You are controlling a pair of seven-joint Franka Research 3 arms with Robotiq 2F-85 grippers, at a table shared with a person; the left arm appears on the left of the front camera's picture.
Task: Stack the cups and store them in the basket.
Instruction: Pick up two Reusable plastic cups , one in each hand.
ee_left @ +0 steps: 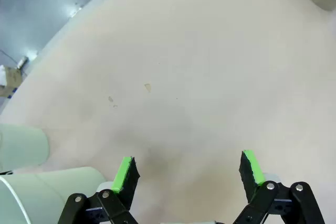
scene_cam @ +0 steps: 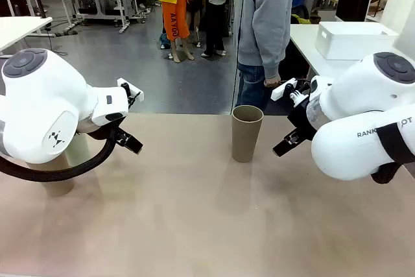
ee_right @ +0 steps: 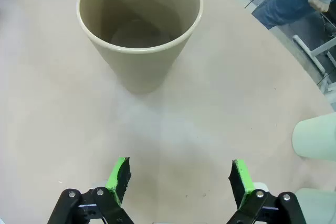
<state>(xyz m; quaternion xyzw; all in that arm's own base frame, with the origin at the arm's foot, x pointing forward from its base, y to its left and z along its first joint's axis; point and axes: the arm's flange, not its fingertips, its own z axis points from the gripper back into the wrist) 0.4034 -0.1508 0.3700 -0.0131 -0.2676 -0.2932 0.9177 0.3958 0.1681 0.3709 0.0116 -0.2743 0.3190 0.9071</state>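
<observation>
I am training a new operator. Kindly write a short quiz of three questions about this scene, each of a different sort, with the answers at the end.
1. True or false: the tan cup lies on its side on the table.
2. Choose one. The right pincer is: A) open and empty; B) shut on a cup; C) shut on nothing.
3. Fill the gap: in the left wrist view, the pale cups next to the open left pincer are mint ____ in colour.

Key: 1. False, it stands upright, mouth up. 2. A. 3. green.
</observation>
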